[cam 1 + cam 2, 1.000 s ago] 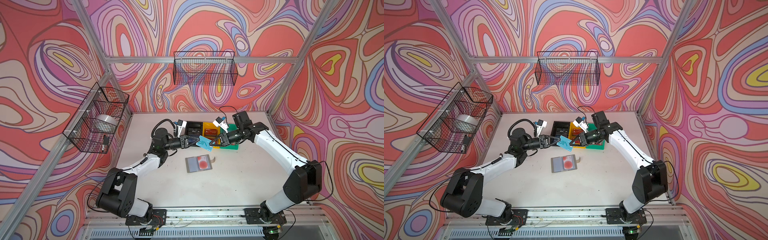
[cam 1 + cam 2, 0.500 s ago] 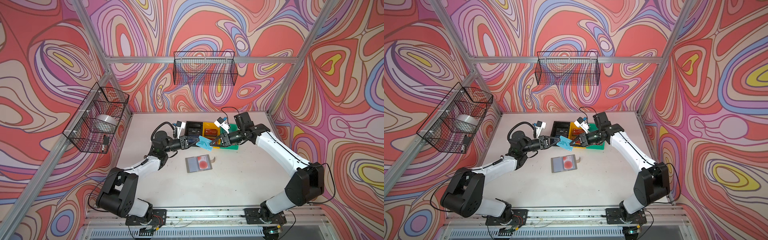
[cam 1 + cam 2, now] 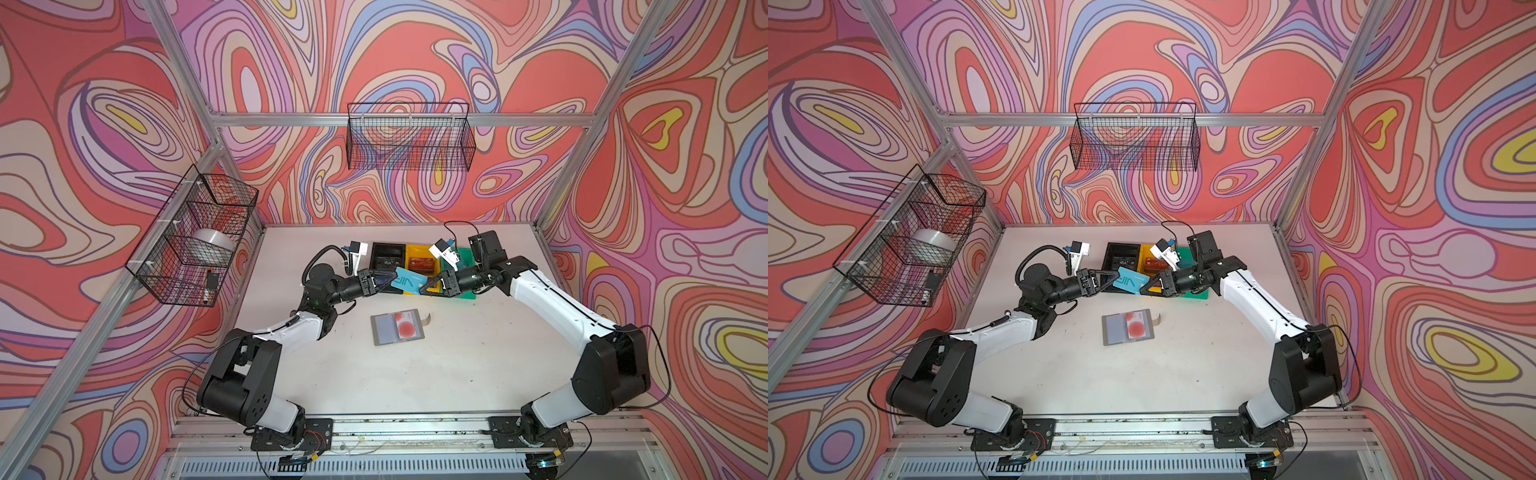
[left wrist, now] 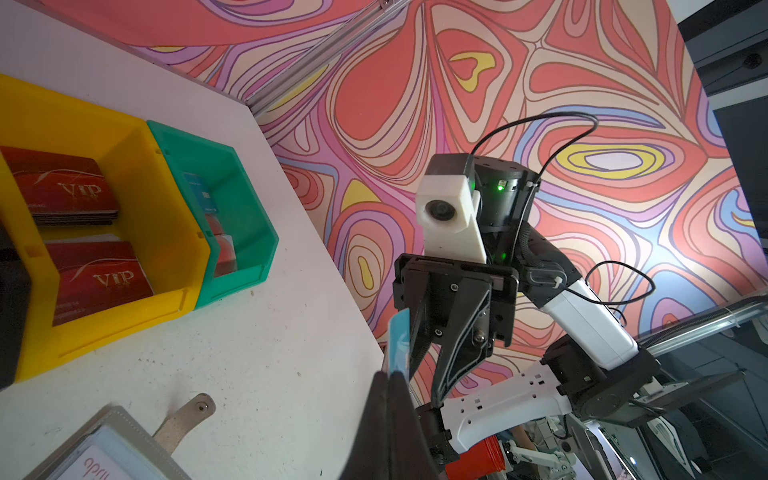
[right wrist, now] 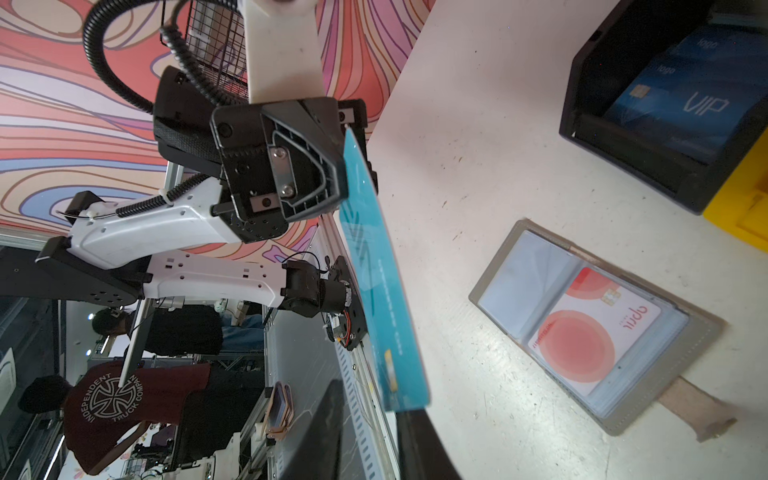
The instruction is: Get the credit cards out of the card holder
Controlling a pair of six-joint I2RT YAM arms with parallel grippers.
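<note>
Handoff in mid-air: my left claw (image 3: 390, 278) pinches the light blue card (image 3: 409, 281) by one end, so the far end sits free between my right claw (image 3: 422, 289) jaws, slightly apart, not biting yet. Below both, the card holder (image 3: 384, 330) lies open.

- "VIP" on two red cards (image 4: 62, 191) in the yellow bin (image 4: 174, 232).
- "VIP" and "logo" on the dark blue card (image 5: 690, 104) in the black bin (image 5: 631, 158).
- "VIP" on the light blue card (image 3: 406, 281).
- "april" on the white card (image 5: 602, 332) in the card holder (image 5: 519, 274).
- "INDEPENDENT TRUCK COMPANY" on a T-shirt (image 5: 116, 399).

The arms (image 3: 552, 301) pair white links with black joints (image 3: 611, 365) and triangular fingers (image 4: 457, 340).
</note>
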